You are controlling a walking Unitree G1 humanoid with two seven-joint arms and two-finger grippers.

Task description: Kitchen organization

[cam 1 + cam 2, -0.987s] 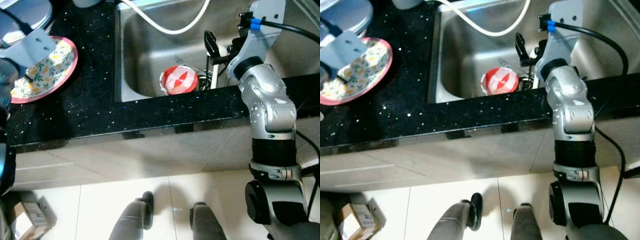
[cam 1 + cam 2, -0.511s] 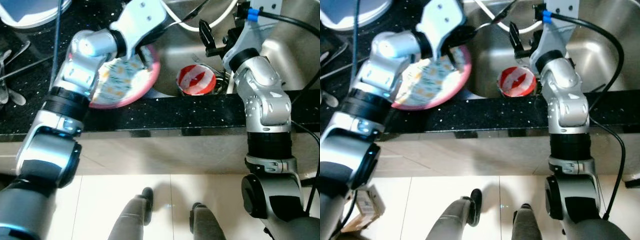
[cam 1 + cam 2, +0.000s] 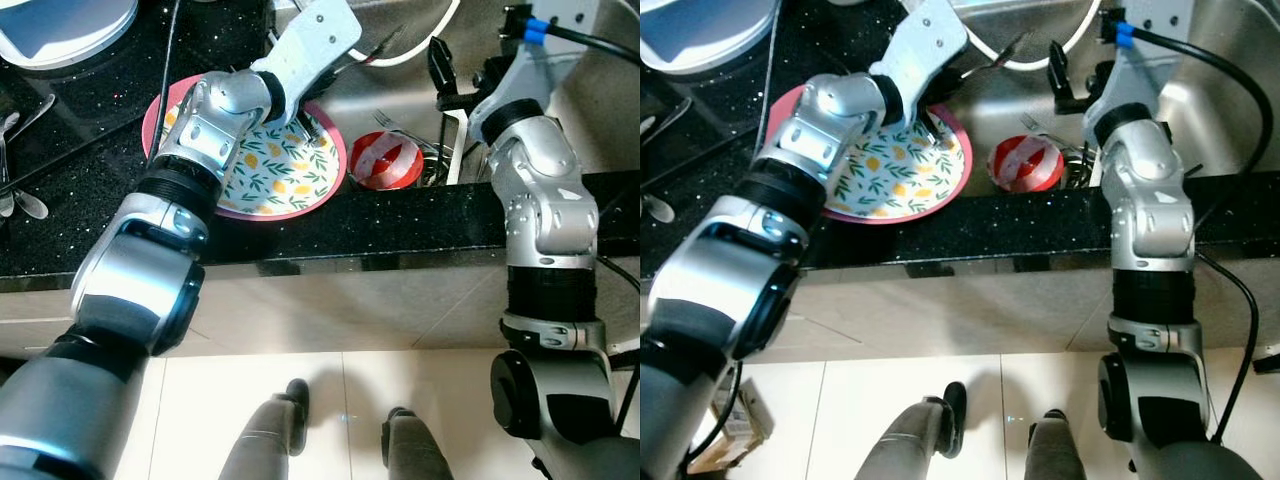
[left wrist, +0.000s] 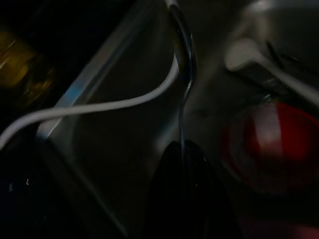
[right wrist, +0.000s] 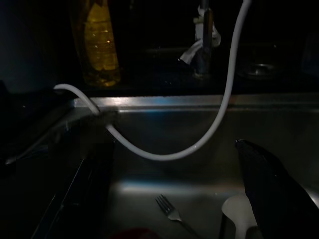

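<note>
So the floral plate with the pink rim is lying face up on the black counter, right at the left edge of the sink. Its rim looks like it pokes a bit over the sink's lip, just beside the red-and-white bowl down in the basin.

My guess is it's ceramic or melamine: stiff, smooth, probably slick, and chippable against steel if it's ceramic. It lies too flat to get under, so I'd pinch the rim on the side hanging over the sink and keep it level.

The left gripper sits over the plate's sink-side part. Honestly I can't tell whether it's clamped on the rim or just resting there. The left wrist view is murky: a dark blob with a thin shiny metal thing running out toward the sink, maybe a utensil handle.

The right gripper hangs over the sink past the bowl, and I can't tell its state either.

There's a fork on the sink floor and a white hose looping above it. The bowl's contents are too dim to make out, but the clutter beside it looks like utensils.
</note>
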